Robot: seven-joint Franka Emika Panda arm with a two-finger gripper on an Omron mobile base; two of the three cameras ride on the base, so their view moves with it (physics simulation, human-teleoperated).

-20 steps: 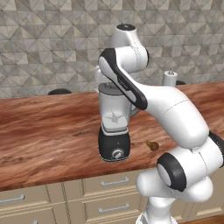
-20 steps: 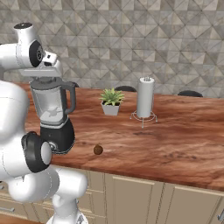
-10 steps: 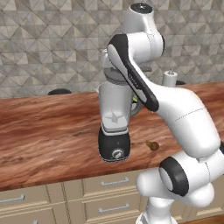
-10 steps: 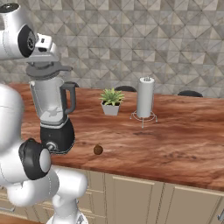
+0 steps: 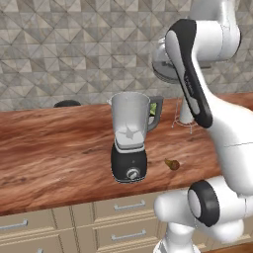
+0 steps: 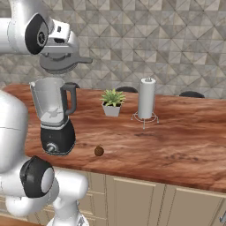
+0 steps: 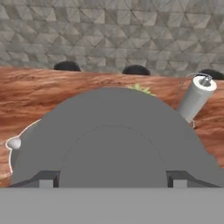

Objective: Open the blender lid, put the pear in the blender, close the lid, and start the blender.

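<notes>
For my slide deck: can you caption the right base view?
Pincer holds the blender lid above the open blender; pear waits on the wooden counter.

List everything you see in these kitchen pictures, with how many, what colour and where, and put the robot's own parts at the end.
blender: one, clear grey jar on a black base, on the counter's left part in the right base view, jar open at the top.
blender lid: one, dark grey, held in the air above the jar.
pear: one, brownish, on the counter to the right of the blender base, apart from it.
potted plant: one, green in a white pot, behind the pear.
paper-towel roll: one, white on a wire stand, right of the plant.
counter: one, reddish-brown wood grain, over beige cabinets.
arm: one, white with dark joints.
end effector: one, closed around the blender lid.
</notes>
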